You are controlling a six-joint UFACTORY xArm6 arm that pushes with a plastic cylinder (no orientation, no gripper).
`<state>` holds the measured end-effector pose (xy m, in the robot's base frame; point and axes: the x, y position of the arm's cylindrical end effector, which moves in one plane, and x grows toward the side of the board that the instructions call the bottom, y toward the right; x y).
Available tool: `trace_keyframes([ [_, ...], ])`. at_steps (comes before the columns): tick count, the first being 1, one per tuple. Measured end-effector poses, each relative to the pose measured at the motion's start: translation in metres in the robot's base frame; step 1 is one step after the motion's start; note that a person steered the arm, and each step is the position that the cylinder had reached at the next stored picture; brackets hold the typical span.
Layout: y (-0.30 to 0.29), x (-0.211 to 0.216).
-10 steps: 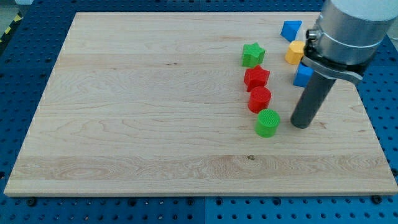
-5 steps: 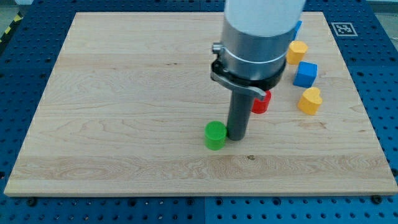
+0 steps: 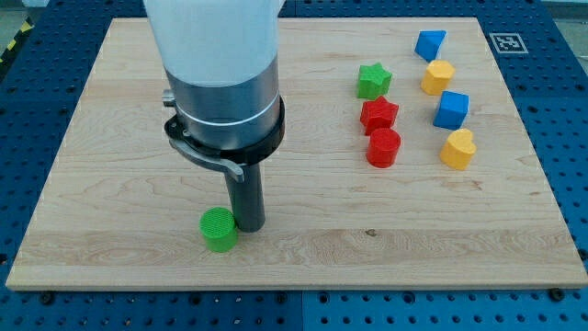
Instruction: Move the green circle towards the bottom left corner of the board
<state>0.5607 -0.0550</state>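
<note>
Plainly no readable writing anywhere; only a small black-and-white square marker on the blue surface just right of the pale wooden board, far toward the view's top right of my tip.

Arm pose: pale upper housing and grey metal collar standing upright over the board's left half, dark straight rod dropping down from it to my tip on the wood. No jaws on this rod, so nothing open, closed or gripped; plain pushing contact only.

Green round plastic block touching my tip on its left side, toward the view's bottom left of it, in the lower left-centre part of the board, well short of the bottom left corner.

Well apart to the right of my tip: green star block, red star-like block, red rounded block. Farther right: blue angular block, yellow block, blue cube, yellow heart-like block.

No containers present.
</note>
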Motion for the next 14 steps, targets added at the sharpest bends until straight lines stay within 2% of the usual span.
trace_keyframes([
  [3, 0.005, 0.016],
  [8, -0.079, 0.016],
  [14, -0.103, 0.016],
])
